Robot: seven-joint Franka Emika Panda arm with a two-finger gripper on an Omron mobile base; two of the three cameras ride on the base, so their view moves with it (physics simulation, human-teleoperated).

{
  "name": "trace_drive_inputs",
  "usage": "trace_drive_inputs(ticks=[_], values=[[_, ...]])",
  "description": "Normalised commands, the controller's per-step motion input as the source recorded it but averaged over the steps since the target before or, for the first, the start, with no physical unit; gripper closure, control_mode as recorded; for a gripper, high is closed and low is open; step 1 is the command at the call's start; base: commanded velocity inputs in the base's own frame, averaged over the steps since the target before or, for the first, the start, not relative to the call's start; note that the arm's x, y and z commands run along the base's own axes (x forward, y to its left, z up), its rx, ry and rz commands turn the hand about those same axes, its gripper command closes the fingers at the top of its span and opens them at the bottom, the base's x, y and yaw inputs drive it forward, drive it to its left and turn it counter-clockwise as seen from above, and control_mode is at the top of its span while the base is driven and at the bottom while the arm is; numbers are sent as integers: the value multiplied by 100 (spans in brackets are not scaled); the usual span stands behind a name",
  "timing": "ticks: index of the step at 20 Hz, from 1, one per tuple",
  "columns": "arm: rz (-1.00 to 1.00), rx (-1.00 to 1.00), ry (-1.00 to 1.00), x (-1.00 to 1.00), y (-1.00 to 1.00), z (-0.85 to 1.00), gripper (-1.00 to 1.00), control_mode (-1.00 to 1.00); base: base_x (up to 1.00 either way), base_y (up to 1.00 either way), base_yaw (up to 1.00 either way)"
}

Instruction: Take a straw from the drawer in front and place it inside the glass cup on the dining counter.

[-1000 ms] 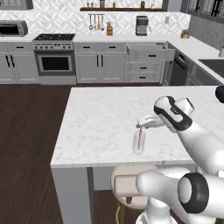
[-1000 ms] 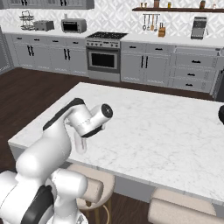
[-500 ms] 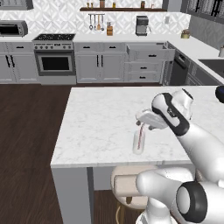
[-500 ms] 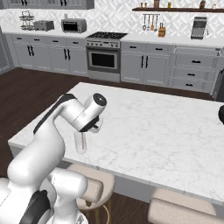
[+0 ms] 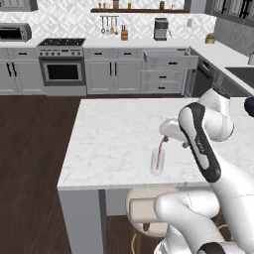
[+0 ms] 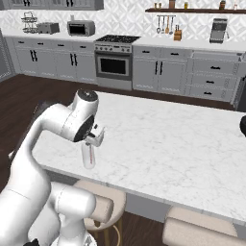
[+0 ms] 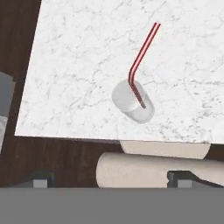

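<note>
Red-and-white striped, the straw point(image 7: 139, 70) stands with its lower end inside the glass cup point(image 7: 132, 102), its bent upper part leaning out toward one o'clock in the hand view. The cup sits upright on the dining counter point(image 5: 114, 134), near the counter's front edge, at about six o'clock from the slab's middle in the left base view. In the right base view the cup point(image 6: 89, 158) is at about eight o'clock on the slab, with a beige stool point(image 6: 98, 202) below the edge beside it. The gripper point(image 7: 111, 180) hangs above the cup, apart from the straw; its two dark fingertips point(image 7: 181, 178) stand spread wide, with nothing between them. In the left base view the gripper point(image 5: 165, 139) is just over the straw's top. The drawer point(image 5: 167, 60) stands pulled open at the far cabinets, at about one o'clock, well apart from the cup.
</note>
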Motion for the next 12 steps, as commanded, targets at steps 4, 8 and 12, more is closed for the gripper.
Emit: trace_drive_inputs(ticks=[4,8,12], values=[[-9,-40,-3,-71,21,9,-100,-100,0,0,0],[-3,-39,0,-41,53,0,-100,-100,0,0,0],[0,-13,14,-3,68,0,-100,-100,0,0,0]])
